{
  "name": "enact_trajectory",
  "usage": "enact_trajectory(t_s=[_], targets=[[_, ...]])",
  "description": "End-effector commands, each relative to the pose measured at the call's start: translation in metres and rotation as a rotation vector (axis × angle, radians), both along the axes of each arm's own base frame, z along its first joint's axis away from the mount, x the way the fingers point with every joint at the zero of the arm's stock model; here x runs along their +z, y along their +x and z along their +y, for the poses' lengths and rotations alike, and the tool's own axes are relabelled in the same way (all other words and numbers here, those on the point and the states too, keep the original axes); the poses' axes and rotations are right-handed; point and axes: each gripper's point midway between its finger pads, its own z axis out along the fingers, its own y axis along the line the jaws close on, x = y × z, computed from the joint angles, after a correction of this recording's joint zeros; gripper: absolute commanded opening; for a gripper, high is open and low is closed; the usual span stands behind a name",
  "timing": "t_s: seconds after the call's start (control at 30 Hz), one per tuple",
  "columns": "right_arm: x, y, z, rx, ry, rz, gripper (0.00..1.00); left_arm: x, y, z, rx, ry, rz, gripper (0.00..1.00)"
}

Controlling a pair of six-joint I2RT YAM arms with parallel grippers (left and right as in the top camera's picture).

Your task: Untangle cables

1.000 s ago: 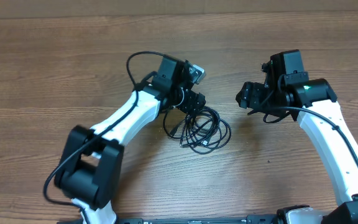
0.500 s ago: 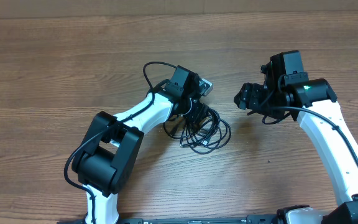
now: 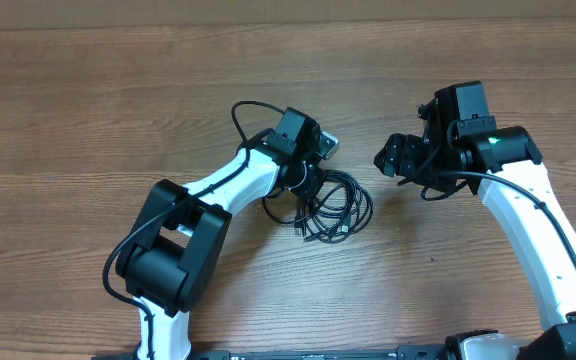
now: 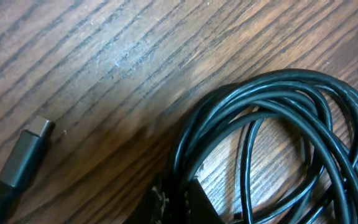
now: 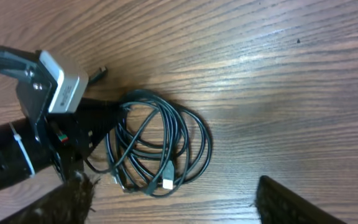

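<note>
The cables (image 3: 340, 205) lie as one coiled black bundle on the wooden table, right of centre. My left gripper (image 3: 306, 185) presses down on the bundle's left edge, shut on a strand. In the left wrist view the jaws (image 4: 174, 200) pinch black strands at the bottom edge, loops of the cables (image 4: 278, 115) curve to the right, and a loose plug end (image 4: 27, 146) lies to the left. My right gripper (image 3: 386, 158) hovers open to the right of the bundle, apart from it. From the right wrist, the cables (image 5: 207, 146) lie ahead between its spread fingers (image 5: 67, 199).
The wooden table (image 3: 88, 120) fills every view. The left arm's white forearm (image 3: 228, 180) slants from the lower left to the bundle. A silver-tipped plug (image 5: 167, 183) sticks out at the bundle's near side. The left wrist camera housing (image 5: 58, 81) stands beside the coil.
My left arm has come down onto the bundle and its jaws have shut on the coil's left edge, nudging the loops slightly. The right gripper has stayed in place.
</note>
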Motion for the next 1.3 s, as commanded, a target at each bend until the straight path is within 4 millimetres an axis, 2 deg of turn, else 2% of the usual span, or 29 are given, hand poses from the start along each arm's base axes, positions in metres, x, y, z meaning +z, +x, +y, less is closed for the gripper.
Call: enact_trajectory(t_s=[0.0,0.1,0.13,0.2,0.33,0.43,0.57,0.77,0.83,0.97,1.07,1.2,1.27], targets=[[0.016,0.002,0.001,-0.002,0.017,-0.041,0.86,0.042,0.023,-0.003,0.033,-0.035,-0.092,0.04],[0.015,-0.001,0.001,0.0,0.016,-0.028,0.87,0.084,0.035,0.005,0.087,-0.079,-0.142,0.04],[0.016,-0.001,0.004,0.023,0.025,-0.032,0.87,0.113,0.039,0.014,0.136,-0.109,-0.158,0.04],[0.016,0.0,0.006,0.042,0.033,-0.038,0.87,0.138,0.038,0.021,0.158,-0.137,-0.175,0.04],[0.014,0.006,0.009,0.047,0.044,-0.049,0.85,0.178,0.023,0.027,0.142,-0.209,-0.189,0.04],[0.015,0.01,0.023,0.097,0.109,-0.059,0.79,0.198,0.012,0.031,0.137,-0.225,-0.204,0.04],[0.022,0.011,0.05,0.216,0.199,-0.097,0.78,0.217,0.003,0.035,0.136,-0.24,-0.23,0.04],[0.031,0.015,0.081,0.302,0.206,-0.178,0.79,0.232,-0.009,0.032,0.109,-0.284,-0.228,0.04],[0.032,0.02,0.086,0.311,0.172,-0.216,0.78,0.235,-0.013,0.03,0.093,-0.304,-0.22,0.04],[0.033,0.032,0.088,0.293,0.078,-0.286,0.69,0.238,-0.023,0.026,0.067,-0.333,-0.187,0.04],[0.036,0.039,0.094,0.298,0.062,-0.328,0.55,0.237,-0.03,0.027,0.063,-0.331,-0.161,0.04],[0.038,0.044,0.099,0.304,0.07,-0.356,0.28,0.233,-0.038,0.031,0.067,-0.313,-0.129,0.04],[0.036,0.046,0.099,0.303,0.066,-0.354,0.22,0.234,-0.042,0.034,0.07,-0.305,-0.12,0.04]])
